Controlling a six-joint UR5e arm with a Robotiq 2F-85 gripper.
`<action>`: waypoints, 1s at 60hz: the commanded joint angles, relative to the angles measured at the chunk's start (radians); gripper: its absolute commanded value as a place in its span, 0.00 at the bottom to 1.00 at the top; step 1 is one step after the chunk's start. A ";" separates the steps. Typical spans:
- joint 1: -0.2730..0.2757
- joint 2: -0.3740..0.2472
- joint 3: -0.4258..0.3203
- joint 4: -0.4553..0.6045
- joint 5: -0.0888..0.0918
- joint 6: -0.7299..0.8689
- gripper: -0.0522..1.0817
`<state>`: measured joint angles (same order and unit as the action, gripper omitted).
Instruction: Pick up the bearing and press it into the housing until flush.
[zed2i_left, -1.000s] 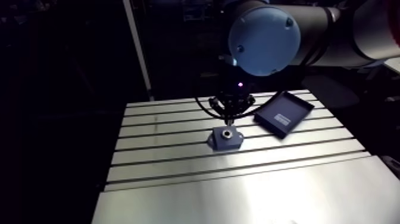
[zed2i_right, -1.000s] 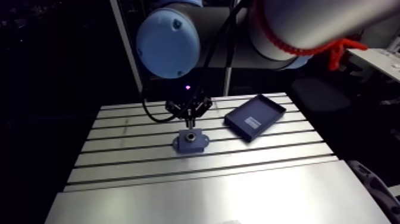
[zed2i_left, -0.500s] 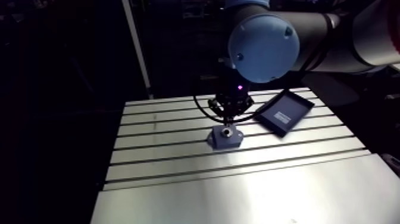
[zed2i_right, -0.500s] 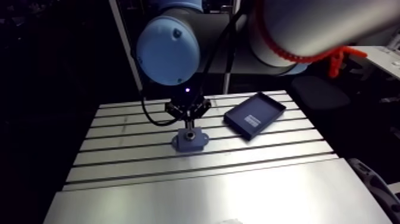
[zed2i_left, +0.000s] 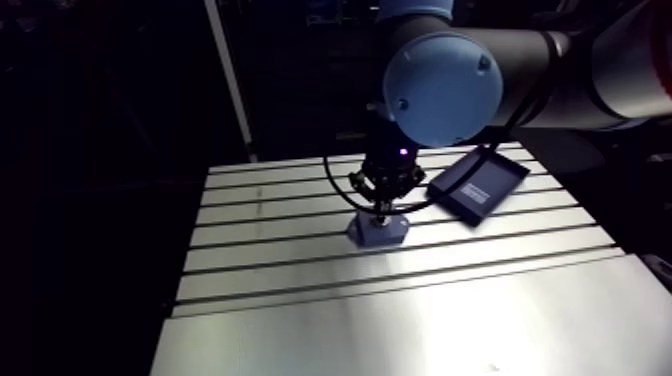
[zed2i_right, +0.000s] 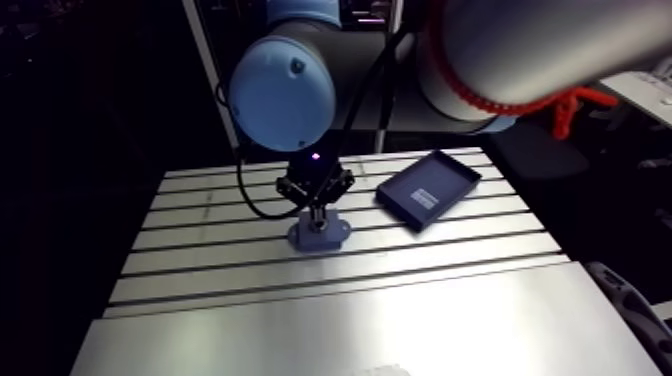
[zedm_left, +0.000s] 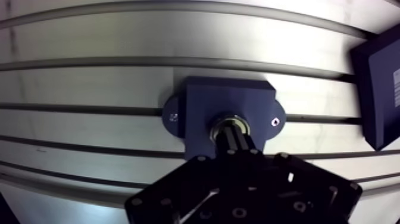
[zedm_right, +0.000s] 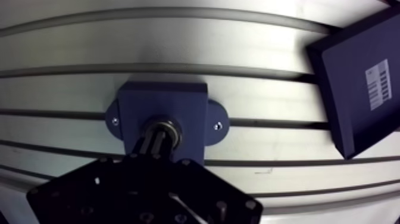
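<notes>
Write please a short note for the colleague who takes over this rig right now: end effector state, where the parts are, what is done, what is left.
End effector: fingers shut together, tips down on the silver metal ring bearing.
Bearing: sits in the bore of the dark blue block-shaped plastic housing, which stands on the slotted aluminium table.
Dark blue shallow rectangular tray with a white label: beside the housing, apart from it.
Done: bearing picked up and set in the bore.
Left: the views do not settle whether it is flush; check, press further if needed, then lift away.
</notes>
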<state>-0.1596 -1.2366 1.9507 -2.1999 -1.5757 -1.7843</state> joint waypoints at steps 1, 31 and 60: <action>0.000 0.006 0.003 -0.002 0.000 -0.004 0.99; 0.000 0.010 0.001 -0.002 0.000 -0.009 0.99; -0.001 0.018 0.004 -0.002 0.000 -0.011 0.99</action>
<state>-0.1596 -1.2228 1.9538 -2.2023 -1.5760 -1.7950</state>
